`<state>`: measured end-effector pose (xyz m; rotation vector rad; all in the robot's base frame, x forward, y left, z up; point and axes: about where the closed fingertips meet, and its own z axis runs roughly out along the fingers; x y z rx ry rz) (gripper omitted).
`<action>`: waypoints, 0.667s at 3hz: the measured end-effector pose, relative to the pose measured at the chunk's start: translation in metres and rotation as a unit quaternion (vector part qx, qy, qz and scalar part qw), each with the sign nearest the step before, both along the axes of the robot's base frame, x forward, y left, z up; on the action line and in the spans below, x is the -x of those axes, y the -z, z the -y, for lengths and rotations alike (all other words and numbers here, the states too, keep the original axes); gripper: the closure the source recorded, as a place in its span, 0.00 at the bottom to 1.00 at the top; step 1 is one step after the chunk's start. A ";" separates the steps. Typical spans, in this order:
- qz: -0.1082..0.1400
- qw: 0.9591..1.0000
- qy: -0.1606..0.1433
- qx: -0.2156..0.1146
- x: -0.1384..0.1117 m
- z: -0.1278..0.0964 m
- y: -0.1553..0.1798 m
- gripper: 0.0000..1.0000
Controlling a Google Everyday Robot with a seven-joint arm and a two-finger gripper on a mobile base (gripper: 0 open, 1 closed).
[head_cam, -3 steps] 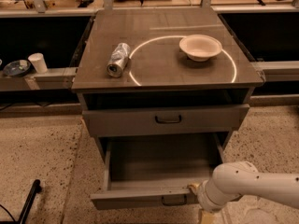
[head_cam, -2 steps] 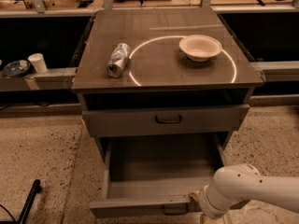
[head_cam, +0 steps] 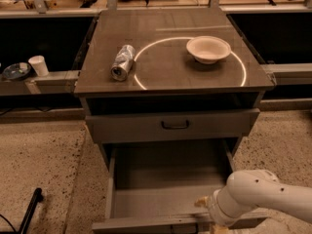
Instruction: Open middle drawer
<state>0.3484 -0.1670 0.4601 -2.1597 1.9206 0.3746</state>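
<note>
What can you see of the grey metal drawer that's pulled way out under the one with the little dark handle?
The grey metal middle drawer is pulled far out of the grey cabinet, below the upper grey drawer. It is a plain open box: flat floor, low side walls, nothing inside. Its front panel is mostly cut off at the picture's bottom edge. The gripper on the white robot arm sits at the front rim, right of centre; whether it touches the drawer is unclear.

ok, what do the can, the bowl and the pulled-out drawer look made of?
Crushed silver can: thin metal, shiny and dented. Pale round bowl: matte; paper or plastic, can't tell which. Pulled-out grey middle drawer: probably painted sheet metal, going by its thin flat walls. Gripper sits at its front edge.
</note>
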 end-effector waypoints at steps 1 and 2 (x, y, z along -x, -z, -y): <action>0.043 0.998 0.024 -0.040 -0.027 0.004 -0.035 0.00; 0.077 0.992 0.034 -0.097 -0.044 0.008 -0.087 0.00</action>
